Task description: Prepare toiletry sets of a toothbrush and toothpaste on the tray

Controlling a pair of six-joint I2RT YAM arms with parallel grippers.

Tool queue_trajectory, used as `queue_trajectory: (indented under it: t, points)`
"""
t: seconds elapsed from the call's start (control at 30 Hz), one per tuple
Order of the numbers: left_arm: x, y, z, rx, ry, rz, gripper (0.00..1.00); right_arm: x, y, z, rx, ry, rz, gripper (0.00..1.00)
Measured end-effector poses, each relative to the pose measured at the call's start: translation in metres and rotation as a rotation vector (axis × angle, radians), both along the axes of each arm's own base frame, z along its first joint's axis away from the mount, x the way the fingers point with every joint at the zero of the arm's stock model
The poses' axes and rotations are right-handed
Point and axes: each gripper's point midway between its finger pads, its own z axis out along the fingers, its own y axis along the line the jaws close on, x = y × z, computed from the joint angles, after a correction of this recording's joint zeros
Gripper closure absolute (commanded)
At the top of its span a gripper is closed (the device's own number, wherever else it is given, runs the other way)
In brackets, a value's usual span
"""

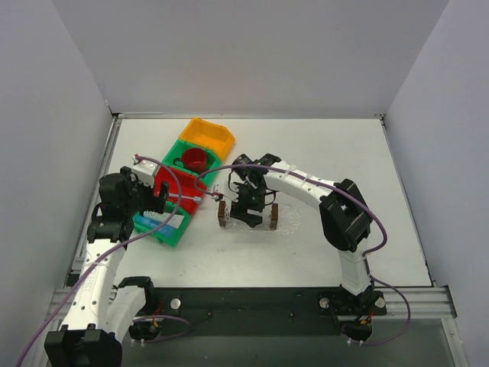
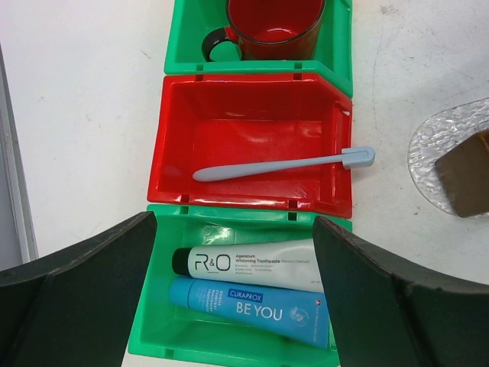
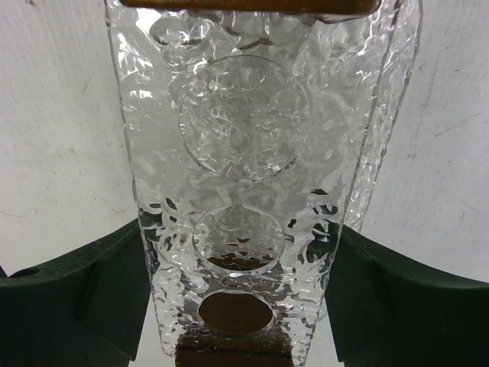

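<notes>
Zero sets being assembled yet | slim pale-blue toothbrush (image 2: 283, 164) lying in red plastic bin (image 2: 172, 115) | silver toothpaste tube (image 2: 252, 264), blue toothpaste tube (image 2: 248, 303) sitting in green bin (image 2: 229, 348) | left gripper (image 2: 235, 245) hovering wide above them | right gripper (image 3: 237, 229) straddling bare clear glass tray (image 3: 244, 115) (clamping unclear)

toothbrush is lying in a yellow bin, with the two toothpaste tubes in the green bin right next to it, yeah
Not quite. The toothbrush lies in the red bin, not a yellow one; the left wrist view shows it. The silver tube and blue tube are indeed in the green bin next to it.
</notes>
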Motion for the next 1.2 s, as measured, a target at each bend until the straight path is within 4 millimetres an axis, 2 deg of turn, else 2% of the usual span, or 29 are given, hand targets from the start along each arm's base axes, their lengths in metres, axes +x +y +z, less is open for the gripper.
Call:
queue_trajectory:
  t: [0.53, 0.9, 1.2]
  points:
    - [-0.0004, -0.0021, 0.0010, -0.005, -0.003, -0.011, 0.05, 0.0062, 0.0071, 0.0001, 0.027, -0.019, -0.034, 0.73]
    - [-0.0007, -0.0026, 0.0021, -0.006, -0.007, -0.014, 0.05, 0.0041, 0.0045, -0.0064, 0.021, -0.015, -0.035, 0.72]
    - [-0.0008, -0.0027, 0.0021, -0.006, -0.007, -0.015, 0.05, 0.0045, 0.0041, -0.0067, 0.019, -0.017, -0.036, 0.61]
